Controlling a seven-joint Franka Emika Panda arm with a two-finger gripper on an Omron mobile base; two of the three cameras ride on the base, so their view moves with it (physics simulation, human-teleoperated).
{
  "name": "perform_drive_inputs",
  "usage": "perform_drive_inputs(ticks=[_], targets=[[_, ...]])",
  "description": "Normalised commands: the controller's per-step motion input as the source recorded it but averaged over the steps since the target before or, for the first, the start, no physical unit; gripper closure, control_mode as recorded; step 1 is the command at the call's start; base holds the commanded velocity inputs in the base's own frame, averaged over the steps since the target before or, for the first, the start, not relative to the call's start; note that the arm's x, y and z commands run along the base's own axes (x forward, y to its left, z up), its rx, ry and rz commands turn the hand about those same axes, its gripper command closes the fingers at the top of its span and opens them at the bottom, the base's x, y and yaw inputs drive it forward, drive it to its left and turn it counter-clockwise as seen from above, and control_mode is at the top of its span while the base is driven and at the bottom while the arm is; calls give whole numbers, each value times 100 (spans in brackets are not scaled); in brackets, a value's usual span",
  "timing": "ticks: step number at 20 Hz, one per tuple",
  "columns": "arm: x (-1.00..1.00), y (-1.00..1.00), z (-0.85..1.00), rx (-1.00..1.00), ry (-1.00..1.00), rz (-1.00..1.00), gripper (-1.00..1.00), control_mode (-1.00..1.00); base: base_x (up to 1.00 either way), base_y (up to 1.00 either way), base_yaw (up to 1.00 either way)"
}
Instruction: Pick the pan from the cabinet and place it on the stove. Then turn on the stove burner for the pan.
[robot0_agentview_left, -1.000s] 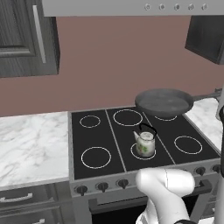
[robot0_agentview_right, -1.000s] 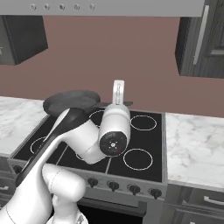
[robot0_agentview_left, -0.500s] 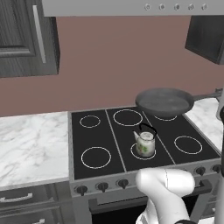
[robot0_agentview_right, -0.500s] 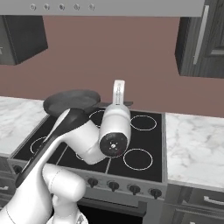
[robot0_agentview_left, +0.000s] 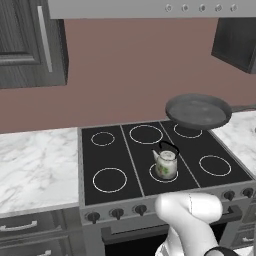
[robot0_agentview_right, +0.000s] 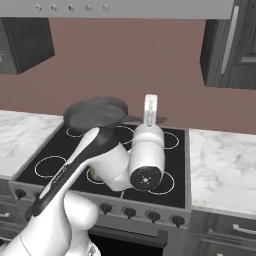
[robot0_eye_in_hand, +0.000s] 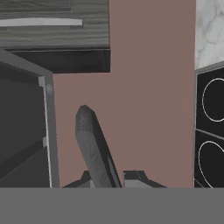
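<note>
The dark grey pan (robot0_agentview_left: 199, 111) hangs level in the air over the back right of the black stove (robot0_agentview_left: 117, 150); in the right base view the pan (robot0_agentview_right: 96, 112) is left of my hand. My gripper (robot0_agentview_right: 150, 119) is shut on the end of its thin handle. In the hand view that handle (robot0_eye_in_hand: 92, 146) rises from between the fingertips of the gripper (robot0_eye_in_hand: 111, 177). The front-right stove burner (robot0_agentview_left: 215, 165) is bare. The cabinet (robot0_agentview_right: 227, 45) hangs at the upper right, and a dark panel (robot0_eye_in_hand: 26, 131) fills the left of the hand view.
A small white floral kettle (robot0_agentview_left: 166, 164) stands on the front-centre ring. Dark knobs (robot0_agentview_left: 117, 213) line the range front. Marble counters (robot0_agentview_left: 35, 165) flank the stove. Another wall cabinet (robot0_agentview_left: 30, 42) hangs at the upper left. My white arm (robot0_agentview_right: 105, 160) crosses low over the cooktop.
The pan and my hand have shifted a little to the right above the stove. The kettle and the base have not moved.
</note>
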Motion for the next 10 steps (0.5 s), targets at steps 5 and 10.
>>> perform_drive_inputs(ticks=[5,10], targets=[[0,-35,0,-1,1,-5,100,-100,0,0,0],[0,-58,0,0,3,-6,100,-100,0,0,0]])
